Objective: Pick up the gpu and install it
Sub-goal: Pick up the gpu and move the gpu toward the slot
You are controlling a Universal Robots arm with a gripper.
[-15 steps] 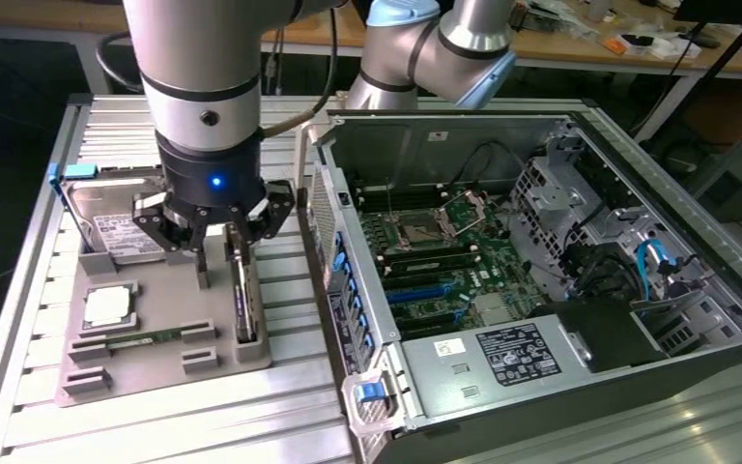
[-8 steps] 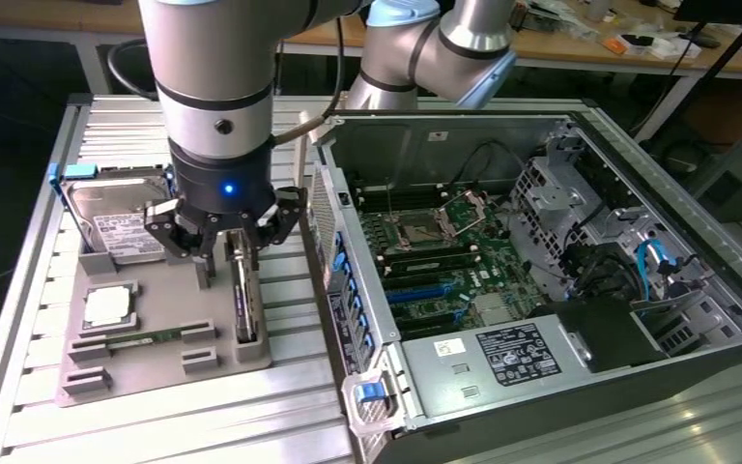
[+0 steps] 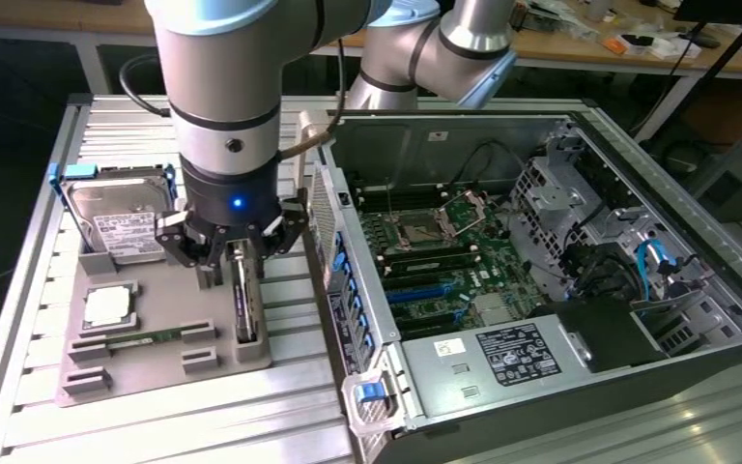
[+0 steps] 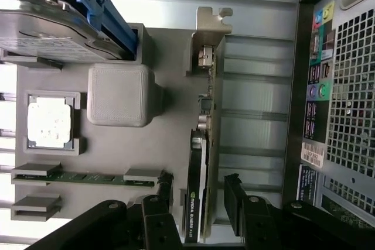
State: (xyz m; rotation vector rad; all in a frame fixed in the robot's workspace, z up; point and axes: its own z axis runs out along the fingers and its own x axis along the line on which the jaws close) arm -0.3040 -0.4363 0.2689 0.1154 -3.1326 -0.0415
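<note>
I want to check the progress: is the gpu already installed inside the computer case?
No, the gpu stands on edge in the grey tray beside the computer case, outside it.

Open pincer (image 4: 199,188) straddling upright gpu (image 4: 197,168), computer case (image 4: 345,86) close beside, hard drive (image 4: 41,33) nearby

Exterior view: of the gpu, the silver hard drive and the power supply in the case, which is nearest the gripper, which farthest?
1. gpu, on edge between the fingers of the gripper.
2. hard drive, propped up, exterior view's left.
3. power supply, inside the case, exterior view's right.
</note>
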